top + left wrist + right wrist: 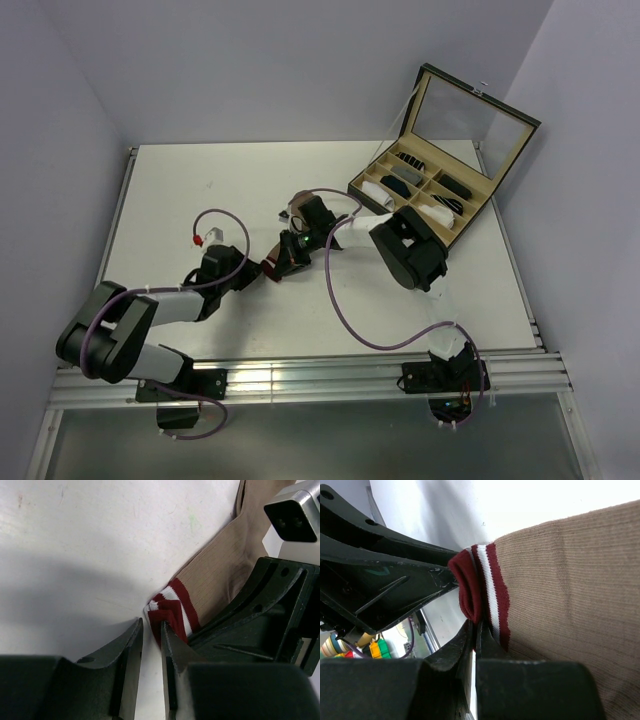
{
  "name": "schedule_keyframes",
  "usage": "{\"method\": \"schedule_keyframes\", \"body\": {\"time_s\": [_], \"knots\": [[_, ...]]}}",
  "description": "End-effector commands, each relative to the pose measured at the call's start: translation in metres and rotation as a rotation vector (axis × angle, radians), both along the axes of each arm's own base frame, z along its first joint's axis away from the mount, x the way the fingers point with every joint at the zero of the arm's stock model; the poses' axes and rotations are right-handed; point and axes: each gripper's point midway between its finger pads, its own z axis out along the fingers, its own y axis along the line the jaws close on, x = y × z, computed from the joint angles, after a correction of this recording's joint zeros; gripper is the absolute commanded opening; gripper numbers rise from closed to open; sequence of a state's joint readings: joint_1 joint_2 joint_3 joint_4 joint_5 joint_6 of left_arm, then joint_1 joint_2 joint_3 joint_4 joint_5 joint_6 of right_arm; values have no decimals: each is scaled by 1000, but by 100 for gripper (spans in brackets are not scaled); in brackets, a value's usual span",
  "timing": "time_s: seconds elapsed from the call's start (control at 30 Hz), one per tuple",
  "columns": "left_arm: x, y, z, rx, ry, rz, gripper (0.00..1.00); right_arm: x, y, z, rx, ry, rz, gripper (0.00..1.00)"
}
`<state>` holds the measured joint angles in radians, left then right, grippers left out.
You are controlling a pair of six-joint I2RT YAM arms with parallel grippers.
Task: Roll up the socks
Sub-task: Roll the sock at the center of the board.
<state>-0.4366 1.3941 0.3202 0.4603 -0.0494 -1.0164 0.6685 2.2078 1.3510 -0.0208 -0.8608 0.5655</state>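
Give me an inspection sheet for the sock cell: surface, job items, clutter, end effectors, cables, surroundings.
Surface: white table, nothing spilled on it.
Job's things: tan sock lying on the table, its red-and-white cuff folded over; only one made out.
Clutter: open box at the far right, sock rolls in its compartments.
End effectors: right end effector shut on the cuff; left end effector has its jaws slightly apart at the cuff fold, grip unclear.
Cables: purple cables loop over the table beside both arms.
Surroundings: pale walls on three sides; metal rail along the near edge.
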Motion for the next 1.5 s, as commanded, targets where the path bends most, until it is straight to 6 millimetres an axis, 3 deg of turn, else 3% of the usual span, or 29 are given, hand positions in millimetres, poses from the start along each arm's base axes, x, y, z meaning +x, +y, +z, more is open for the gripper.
{"method": "schedule_keyframes", "body": {"time_s": [0.0, 0.3, 0.57, 0.73, 1.23, 1.47], "knots": [[9, -6, 4, -2, -11, -6, 27, 10, 4, 0, 10, -21, -9, 0], [8, -8, 13, -32, -48, -11, 36, 10, 5, -1, 10, -3, -16, 0], [14, -12, 16, -51, -53, -12, 27, 10, 5, -5, 5, 11, -20, 0], [17, -12, 13, -41, -43, -4, 26, 9, 4, -6, 4, 16, -20, 0], [8, 6, -31, 61, 172, 113, 27, 5, 6, -11, -17, 30, -18, 1], [-5, 17, -44, 153, 249, 140, 31, 8, 1, -3, -44, -8, -31, 13]]}}
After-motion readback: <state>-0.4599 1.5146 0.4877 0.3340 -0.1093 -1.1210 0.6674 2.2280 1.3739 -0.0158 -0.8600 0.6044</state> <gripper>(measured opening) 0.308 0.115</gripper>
